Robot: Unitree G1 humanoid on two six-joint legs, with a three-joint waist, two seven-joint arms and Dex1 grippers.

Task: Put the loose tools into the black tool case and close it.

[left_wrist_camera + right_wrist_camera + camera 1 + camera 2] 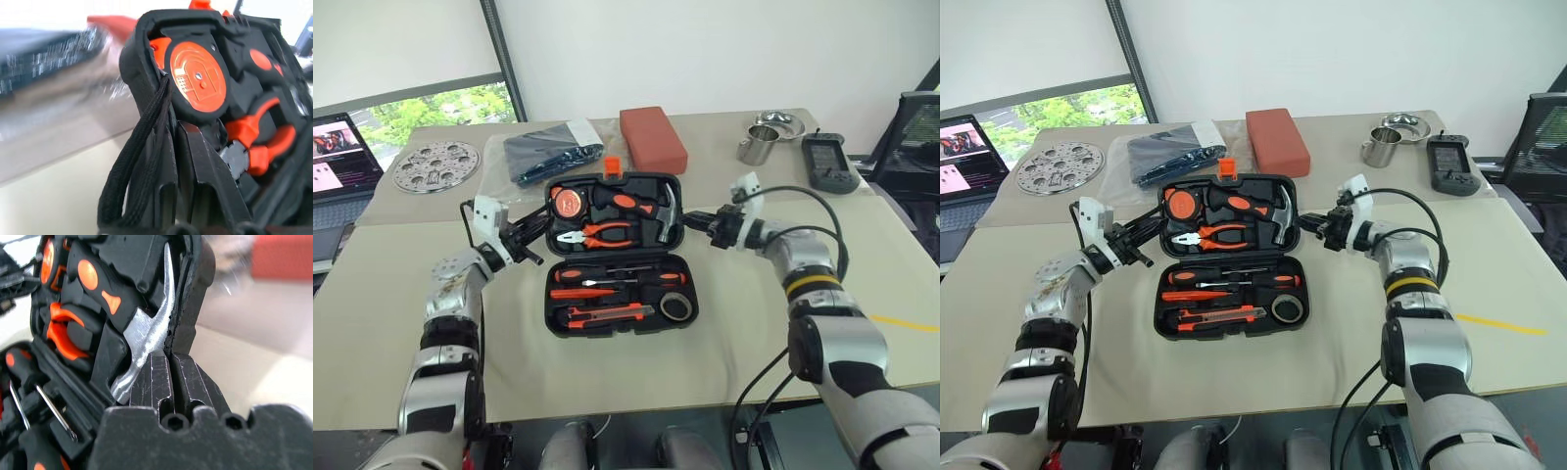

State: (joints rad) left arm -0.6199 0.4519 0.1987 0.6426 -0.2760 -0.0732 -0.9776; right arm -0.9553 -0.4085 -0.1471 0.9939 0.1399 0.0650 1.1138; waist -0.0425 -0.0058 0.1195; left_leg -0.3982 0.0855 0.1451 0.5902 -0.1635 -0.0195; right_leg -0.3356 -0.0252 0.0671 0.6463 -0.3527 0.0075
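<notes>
Closing step: tools sat slotted in black tool case [617, 253], centre frame; left hand [530, 241] and right hand [697, 224] pinched lid edges. Next: fold lid down evenly.

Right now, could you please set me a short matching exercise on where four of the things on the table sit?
Things:
1. hammer
2. tape roll
3. red-orange block
4. perforated metal disc

Places:
A. far left of the table, near the laptop
B. lying on the table behind the black tool case
C. far half of the open case, right side
D. near half of the open case, right corner

Pairs: 1-C, 2-D, 3-B, 4-A
</notes>
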